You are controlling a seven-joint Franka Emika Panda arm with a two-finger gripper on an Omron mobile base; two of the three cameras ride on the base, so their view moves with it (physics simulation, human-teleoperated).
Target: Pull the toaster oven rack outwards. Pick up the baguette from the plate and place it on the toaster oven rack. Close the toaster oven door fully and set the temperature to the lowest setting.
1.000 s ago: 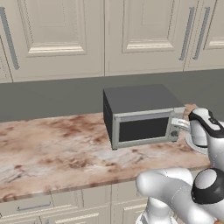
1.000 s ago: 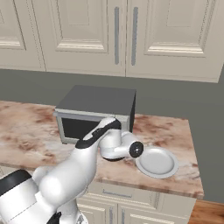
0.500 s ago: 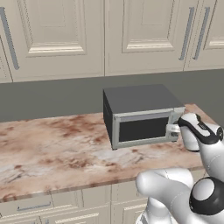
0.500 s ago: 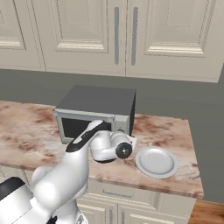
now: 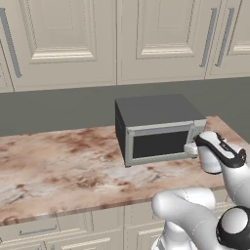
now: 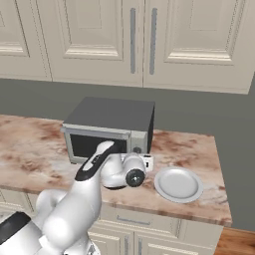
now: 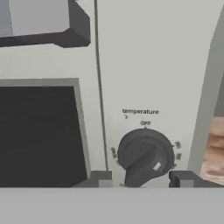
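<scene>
The toaster oven (image 5: 158, 128) stands at the back of the counter with its door (image 5: 160, 144) shut. In the hand view the door's dark glass (image 7: 39, 135) is at the left and a dark round temperature knob (image 7: 145, 156) sits just ahead. My gripper (image 7: 141, 180) is open, one fingertip (image 7: 101, 179) on each side of the knob's lower half. From the left base view the gripper (image 5: 191, 148) is at the oven's right front panel. The white plate (image 6: 178, 183) lies bare to the right of the oven. The rack and the baguette are hidden.
Marbled counter (image 5: 58, 166) stretches wide to the left of the oven. Cream wall cabinets (image 5: 117, 39) hang above a grey backsplash. The counter's right end (image 6: 221, 199) is close beyond the plate. The oven's handle (image 7: 41, 24) juts out at the top left of the hand view.
The hand has slid a little left and down along the oven's front, to the knob panel. The wrist and forearm have swung lower. Oven and plate have not moved.
</scene>
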